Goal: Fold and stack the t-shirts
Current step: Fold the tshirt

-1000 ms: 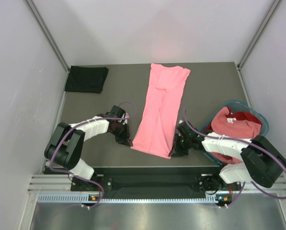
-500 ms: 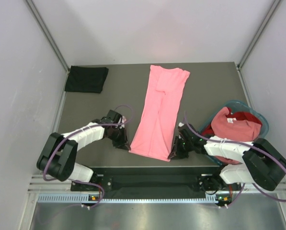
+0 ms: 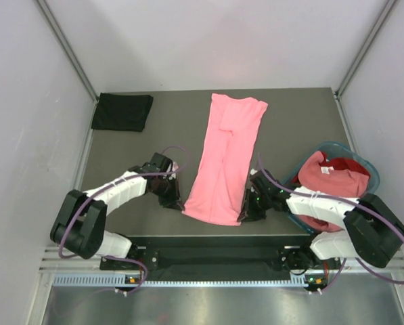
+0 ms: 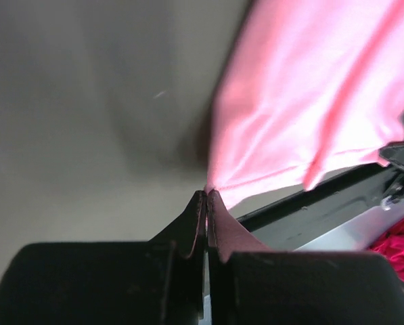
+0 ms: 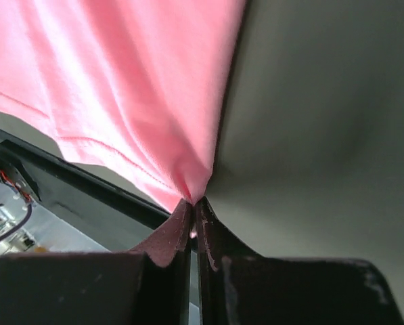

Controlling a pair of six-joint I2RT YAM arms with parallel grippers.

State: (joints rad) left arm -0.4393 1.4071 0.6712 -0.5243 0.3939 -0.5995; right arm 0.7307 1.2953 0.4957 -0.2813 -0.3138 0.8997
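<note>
Claws shut on both near corners of the salmon pink t-shirt (image 3: 225,159)

Left claw (image 4: 206,196) pressed together, pinching the tee's near-left hem corner, cloth gathered right at the tips. Far ahead of that claw and off to its left, well apart: the black t-shirt (image 3: 122,111), a compact dark rectangle flat on the bench (image 3: 154,135). Between the two claws: the pink tee's near hem. Long axis running away from both claws toward the far edge, leaning a little rightward, collar end farthest off. Right claw (image 5: 191,202) likewise squeezed shut, on the near-right hem corner. Just to the right of that claw: the teal basket (image 3: 337,145), with a red t-shirt (image 3: 357,166) heaped inside.

Neither arm nearer than the other, each already on its own corner. Likely next: lifting both corners together and carrying the hem forward along that axis to halve the length, keeping the two sides level so the fold lands square.

Against a second earlier: left arm's elbow swung further out to the left and lower, tee's far end drawn a touch nearer, both pinches unchanged.
</note>
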